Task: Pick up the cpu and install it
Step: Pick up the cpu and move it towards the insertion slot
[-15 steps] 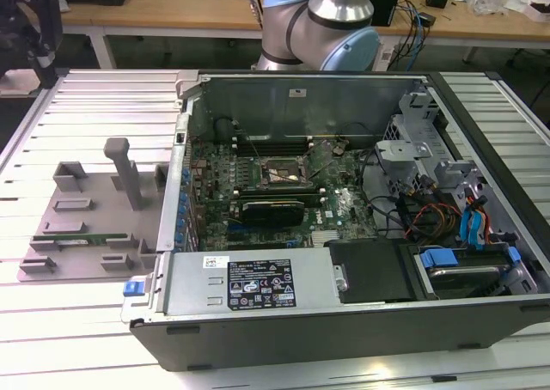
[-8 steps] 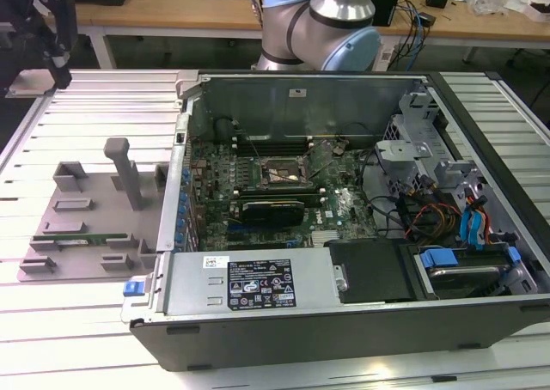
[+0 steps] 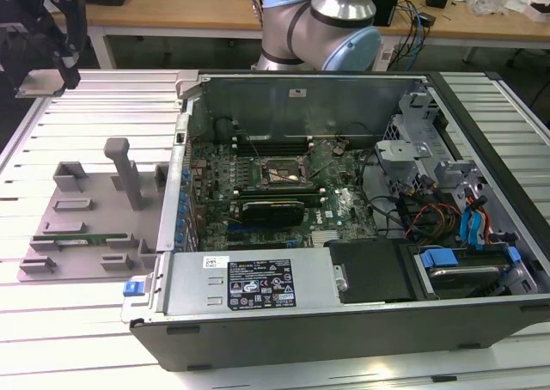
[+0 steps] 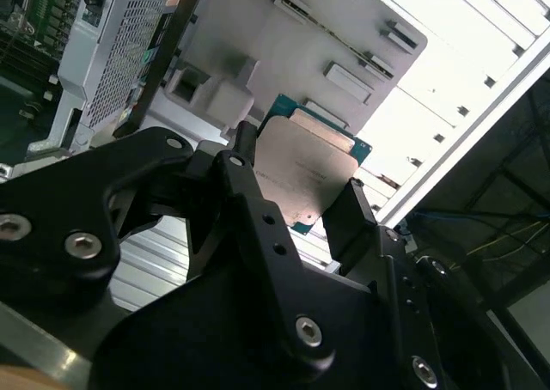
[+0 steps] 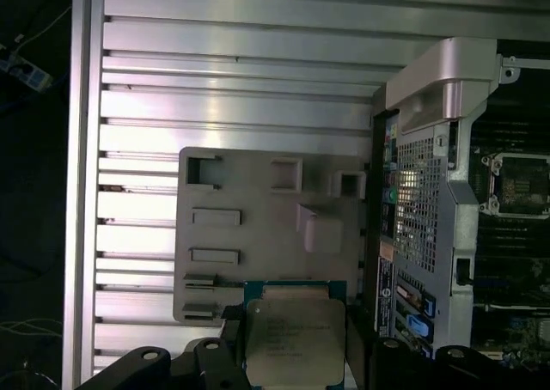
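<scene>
The cpu [image 4: 305,171] is a flat square chip with a silvery-grey top plate and a green rim, and my gripper [image 4: 299,182] is shut on it across two opposite edges. In the first wrist view the cpu [image 5: 295,338] sits between the black fingers [image 5: 225,357], high above the grey fixture tray [image 5: 258,235]. In the exterior view my gripper [image 3: 43,74] hangs at the far left with the cpu [image 3: 36,84] level in it, over the slatted table and away from the open computer case [image 3: 344,235]. The black motherboard socket [image 3: 279,173] lies uncovered inside the case.
The grey fixture tray [image 3: 86,218] with an upright post [image 3: 127,171] lies on the exterior view's left of the case. A green memory stick [image 3: 62,234] rests in the tray. Cables and drive cages [image 3: 455,218] crowd the case's right side. The arm's base [image 3: 322,25] stands behind the case.
</scene>
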Controlling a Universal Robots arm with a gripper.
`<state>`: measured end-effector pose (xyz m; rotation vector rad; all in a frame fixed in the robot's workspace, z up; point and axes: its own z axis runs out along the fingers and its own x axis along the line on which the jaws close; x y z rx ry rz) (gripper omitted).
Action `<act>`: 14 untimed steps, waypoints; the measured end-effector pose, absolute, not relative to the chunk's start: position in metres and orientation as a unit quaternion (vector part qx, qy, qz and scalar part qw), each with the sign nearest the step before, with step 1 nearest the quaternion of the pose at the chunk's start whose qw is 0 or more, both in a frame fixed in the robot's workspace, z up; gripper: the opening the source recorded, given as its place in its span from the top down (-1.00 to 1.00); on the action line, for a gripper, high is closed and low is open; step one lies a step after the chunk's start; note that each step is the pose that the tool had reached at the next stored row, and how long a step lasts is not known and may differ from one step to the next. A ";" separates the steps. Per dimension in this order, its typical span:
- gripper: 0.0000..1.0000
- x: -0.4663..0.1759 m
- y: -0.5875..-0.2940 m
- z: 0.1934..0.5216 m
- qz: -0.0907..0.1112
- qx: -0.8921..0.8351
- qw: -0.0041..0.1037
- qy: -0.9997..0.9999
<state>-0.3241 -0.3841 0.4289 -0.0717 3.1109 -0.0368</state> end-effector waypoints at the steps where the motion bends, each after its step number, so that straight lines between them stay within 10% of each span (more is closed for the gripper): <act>1: -0.09 -0.323 -0.384 0.429 -0.012 -0.023 0.015 1.000; 14: -0.09 -0.296 -0.384 0.429 -0.012 -0.023 0.014 1.000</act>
